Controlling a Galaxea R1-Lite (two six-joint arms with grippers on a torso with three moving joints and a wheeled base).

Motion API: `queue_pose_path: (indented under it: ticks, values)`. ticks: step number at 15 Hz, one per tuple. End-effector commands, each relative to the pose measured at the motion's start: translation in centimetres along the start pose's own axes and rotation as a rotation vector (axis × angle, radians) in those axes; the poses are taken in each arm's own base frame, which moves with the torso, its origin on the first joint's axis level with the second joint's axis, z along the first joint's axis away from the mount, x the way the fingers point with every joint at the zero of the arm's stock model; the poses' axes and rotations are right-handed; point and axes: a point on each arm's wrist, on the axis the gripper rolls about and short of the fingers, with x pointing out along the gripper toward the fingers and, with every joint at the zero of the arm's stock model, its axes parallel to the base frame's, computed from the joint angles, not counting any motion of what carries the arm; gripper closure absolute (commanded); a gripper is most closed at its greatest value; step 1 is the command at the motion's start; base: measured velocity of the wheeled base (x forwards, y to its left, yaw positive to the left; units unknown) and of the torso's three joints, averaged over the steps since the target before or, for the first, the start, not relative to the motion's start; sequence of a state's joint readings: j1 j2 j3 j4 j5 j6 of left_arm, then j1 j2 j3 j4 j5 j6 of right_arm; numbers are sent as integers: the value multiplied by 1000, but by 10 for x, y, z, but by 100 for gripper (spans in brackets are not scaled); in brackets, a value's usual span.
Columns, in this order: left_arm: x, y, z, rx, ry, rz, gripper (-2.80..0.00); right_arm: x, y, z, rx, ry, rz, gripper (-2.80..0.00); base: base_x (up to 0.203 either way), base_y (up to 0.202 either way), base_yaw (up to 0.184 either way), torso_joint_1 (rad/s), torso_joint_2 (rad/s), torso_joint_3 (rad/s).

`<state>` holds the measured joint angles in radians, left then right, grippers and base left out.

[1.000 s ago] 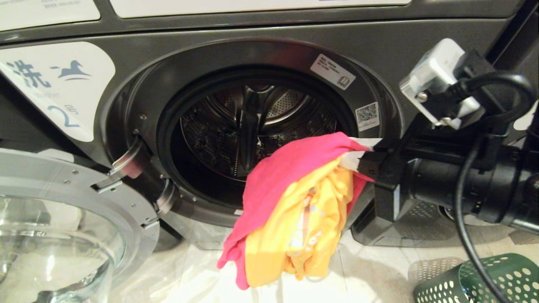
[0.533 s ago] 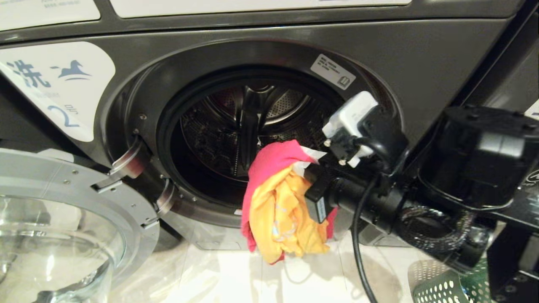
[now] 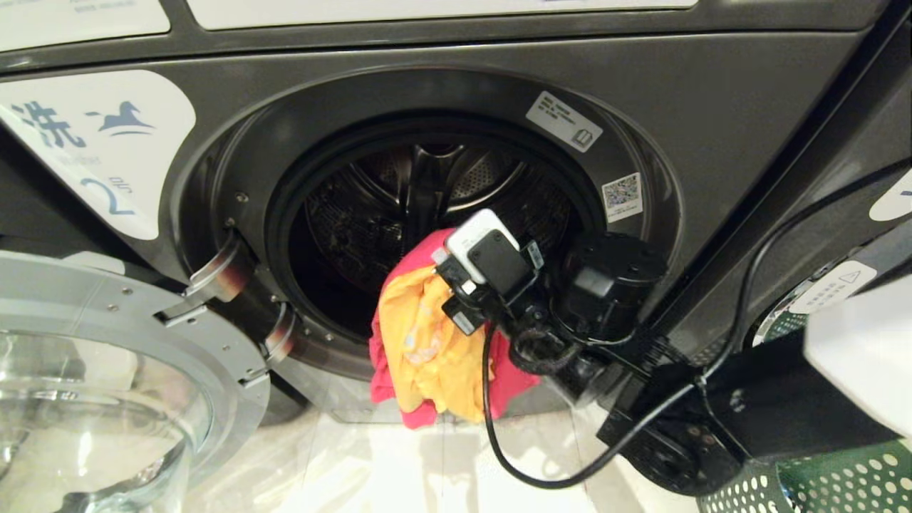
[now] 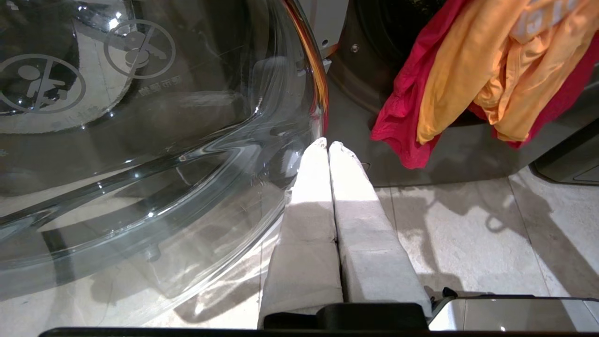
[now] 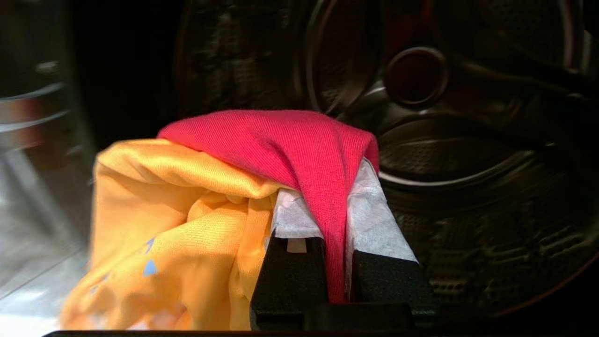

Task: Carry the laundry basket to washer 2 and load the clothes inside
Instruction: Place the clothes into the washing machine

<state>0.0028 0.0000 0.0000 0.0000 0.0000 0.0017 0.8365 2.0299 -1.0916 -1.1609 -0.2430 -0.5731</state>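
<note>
Right gripper (image 5: 327, 196) fingertips are hidden in head view behind its own wrist camera (image 3: 484, 260). Laundry basket (image 3: 819, 481) is cut off at the near right corner. Washer 2 door (image 3: 107, 370) is cropped at left. Drum back (image 5: 444, 117) is seen dark, detail still readable.

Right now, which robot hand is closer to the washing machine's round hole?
The right gripper. It holds the clothes at the mouth of washer 2. The left gripper sits shut lower down, beside the open glass door, above the floor.
</note>
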Motion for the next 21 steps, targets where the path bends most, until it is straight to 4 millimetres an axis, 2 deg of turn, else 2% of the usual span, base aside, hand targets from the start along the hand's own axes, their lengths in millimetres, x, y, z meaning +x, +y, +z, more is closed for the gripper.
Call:
queue_pose_path:
  ticks: [1, 4, 7, 9, 11, 17, 21]
  values:
    - [0, 0, 0, 0, 2, 0, 0, 36, 3, -38, -24, 33, -51, 0, 0, 0, 0, 0, 0, 0]
    - [0, 0, 0, 0, 2, 0, 0, 71, -17, -56, -27, 1, -151, 0, 0, 0, 0, 0, 0, 0]
    - [0, 0, 0, 0, 2, 0, 0, 98, -40, -52, -24, -92, -255, 0, 0, 0, 0, 0, 0, 0]
    - [0, 0, 0, 0, 2, 0, 0, 109, -50, -50, -30, -144, -300, 0, 0, 0, 0, 0, 0, 0]
    - [0, 0, 0, 0, 2, 0, 0, 115, -51, -49, -40, -191, -307, 0, 0, 0, 0, 0, 0, 0]
    - [0, 0, 0, 0, 2, 0, 0, 111, -46, -39, -131, -418, -315, 0, 0, 0, 0, 0, 0, 0]
    - [0, 0, 0, 0, 2, 0, 0, 110, -45, -37, -128, -445, -329, 0, 0, 0, 0, 0, 0, 0]
